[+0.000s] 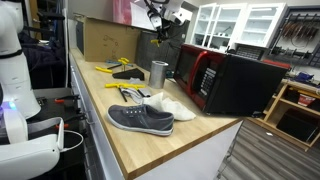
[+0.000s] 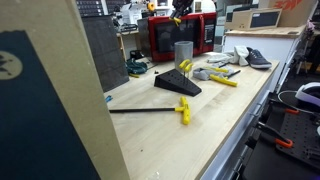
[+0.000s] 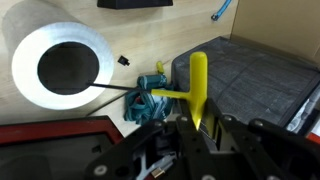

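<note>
above wooden workbench (image 1: pixel 150 145), jaws clamp narrowly on yellow t-handle tool (image 3: pixel 198 85).

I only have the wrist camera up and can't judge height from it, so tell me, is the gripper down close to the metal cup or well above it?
Observer: Well above it. In both exterior views the gripper, closed on the yellow tool, hangs high over the metal cup with open air between them.
Operator: Okay, what else is on the bench that I can't see?
Observer: A gray sneaker lies near the edge of the wooden bench, with a crumpled white cloth right beside it.
Operator: And farther back?
Observer: A cardboard box stands toward the far end of the bench.
</note>
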You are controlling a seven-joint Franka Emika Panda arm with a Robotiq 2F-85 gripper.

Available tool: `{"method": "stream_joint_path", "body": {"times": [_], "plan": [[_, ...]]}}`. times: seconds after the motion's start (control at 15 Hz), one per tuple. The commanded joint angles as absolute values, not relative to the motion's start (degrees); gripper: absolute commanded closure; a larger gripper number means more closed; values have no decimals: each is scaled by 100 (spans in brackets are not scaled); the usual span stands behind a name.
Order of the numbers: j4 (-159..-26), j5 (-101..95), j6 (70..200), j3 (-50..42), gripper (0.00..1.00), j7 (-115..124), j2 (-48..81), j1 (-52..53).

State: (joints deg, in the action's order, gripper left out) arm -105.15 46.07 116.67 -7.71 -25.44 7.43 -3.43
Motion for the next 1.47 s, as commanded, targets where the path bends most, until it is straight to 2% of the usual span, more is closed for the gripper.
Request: {"method": "stream_joint_path", "body": {"times": [0.0, 0.53, 0.6, 0.67, 0.8, 1.13, 1.27, 1.4], "plan": [[-10031, 4948, 11204, -646, 95, -2798, 1237, -693], [-9764, 5184, 10986, -486, 95, -3071, 1893, -1104], [-9783, 5190, 11014, -455, 89, -3116, 1932, -1108], [-9810, 5189, 11017, -428, 55, -3156, 1957, -1118], [-9930, 5158, 11008, -393, 53, -3204, 1892, -1138], [-10429, 4748, 10898, -508, 14, -3278, 1031, -1138], [-10656, 4401, 10833, -587, 2, -3220, 504, -1128], [-10830, 4061, 10694, -677, 0, -3152, -42, -1114]]}}
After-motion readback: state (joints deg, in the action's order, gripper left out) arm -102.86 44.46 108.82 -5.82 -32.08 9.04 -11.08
